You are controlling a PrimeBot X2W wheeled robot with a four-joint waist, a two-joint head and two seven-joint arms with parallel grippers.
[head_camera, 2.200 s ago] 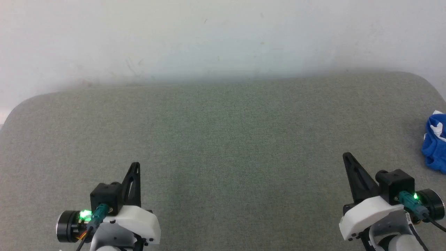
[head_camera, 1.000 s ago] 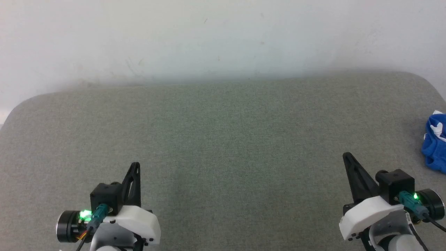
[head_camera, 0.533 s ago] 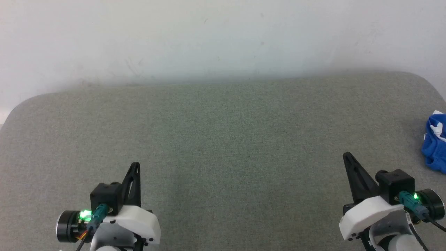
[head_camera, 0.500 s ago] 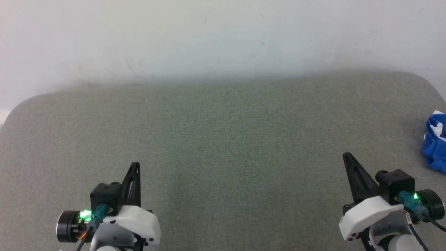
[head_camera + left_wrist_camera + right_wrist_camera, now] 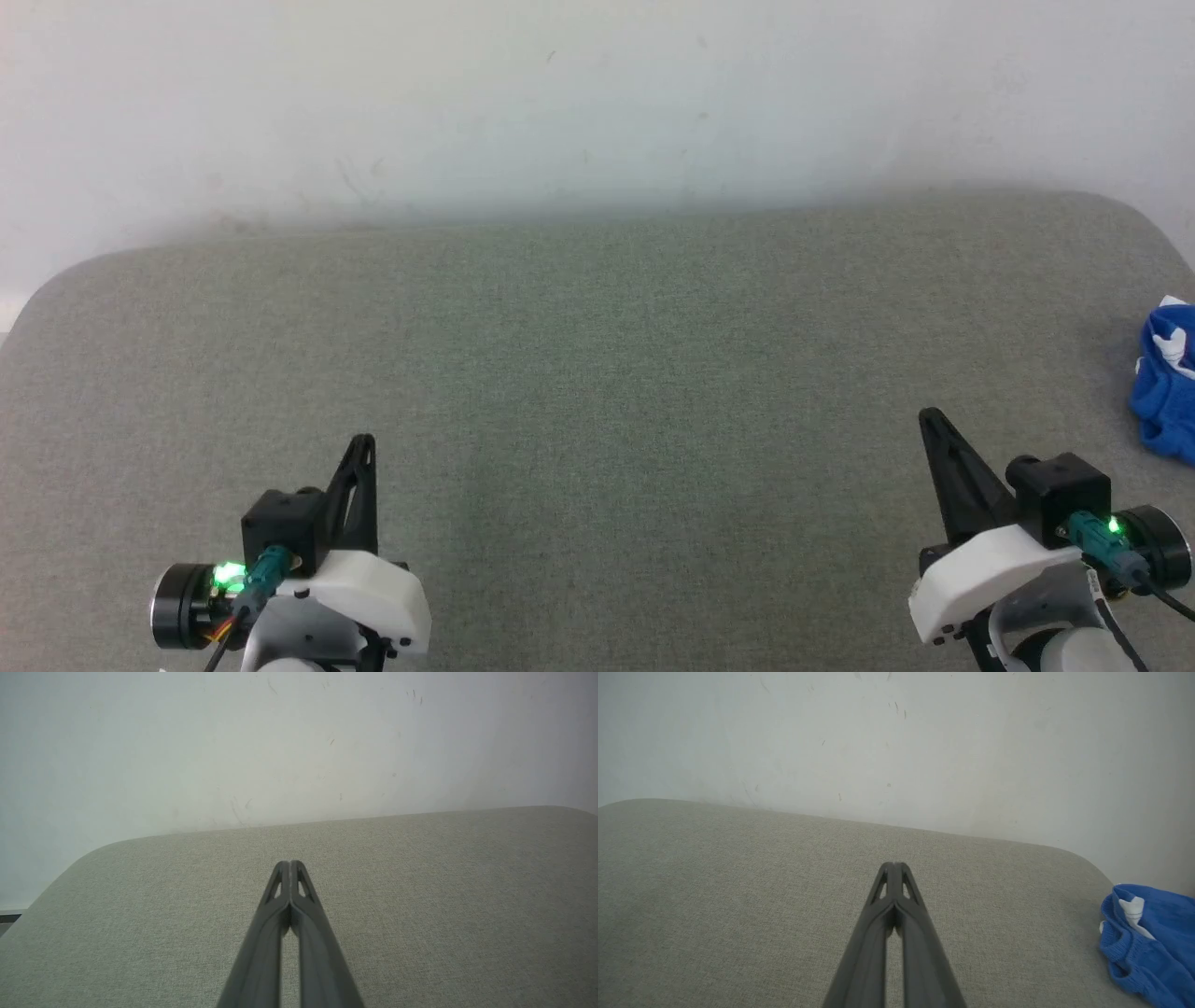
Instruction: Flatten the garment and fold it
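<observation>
In the head view the left gripper sits at the lower left and the right gripper at the lower right. Both are above a grey-green cloth-covered surface that ends at a scuffed white wall. From this angle each gripper shows as a single dark blade, so the gap between its fingers cannot be judged here. The garment lies crumpled at the far right edge of the surface, cut by the frame, well apart from the right gripper and farther yet from the left. A white mark on its blue cloth is too small to read. The left wrist view settles the left gripper: its two long fingers meet at the tips, closed on nothing, held over the surface with the wall beyond. The right wrist view shows the same for the right gripper, fingers pressed tip to tip and empty. It also gives the closer look at the garment, bunched at that view's lower right near the surface's rounded corner. A gathered band runs along its near edge and a white patch pokes out of the folds; any lettering on it cannot be made out.
</observation>
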